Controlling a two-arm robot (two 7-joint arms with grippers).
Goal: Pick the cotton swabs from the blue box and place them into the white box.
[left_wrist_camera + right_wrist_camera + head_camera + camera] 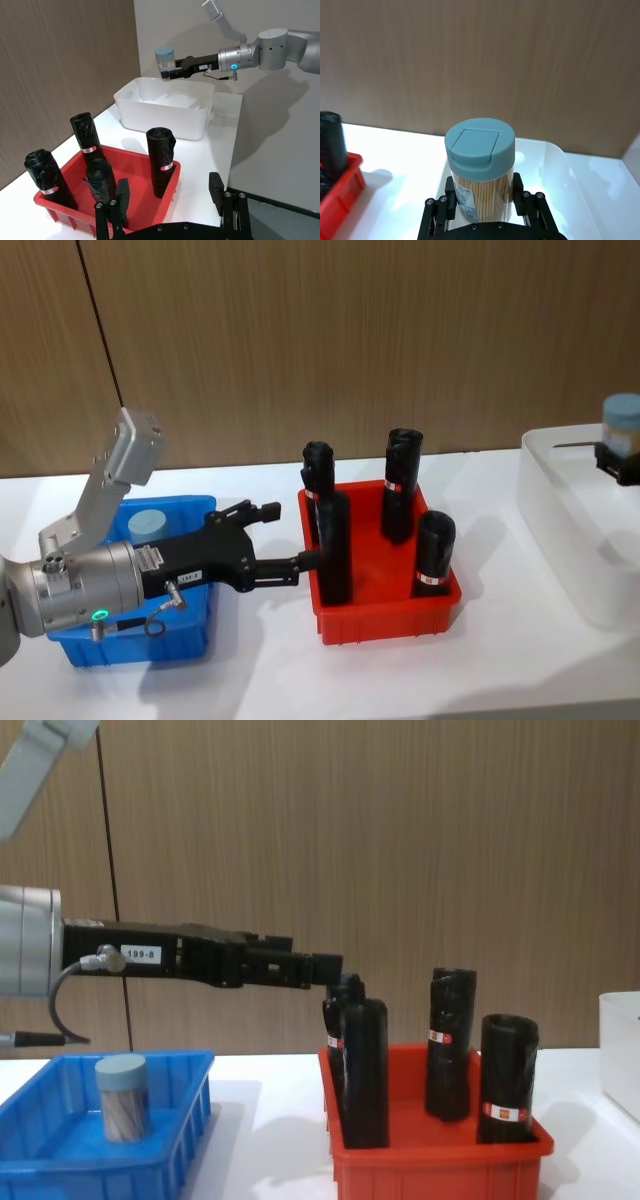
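While the left pincer (295, 534) hangs with its two fingers spread and nothing between them, a cotton swab jar (123, 1097) stands upright in the blue box (60, 1172). The jar is below and behind the pincer, under the wrist rather than the fingertips. Just ahead of those fingertips sits a red bin (390, 618) holding four black rolls (434, 552) with red-and-white labels, all standing on end. The pincer's tips are level with the tops of the nearest rolls, and I cannot tell whether they touch. Well beyond the red bin, off to the robot's right, the right pincer (485, 199) is clamped on a second cotton swab jar (479, 161). It grips the clear body on both sides below the pale blue-grey lid, and thin sticks show through the wall. That jar is upright and in the air. Beneath this pincer lies the white box (165, 114), its rim lower than the jar's base, so the jar hangs above the box without resting in it.
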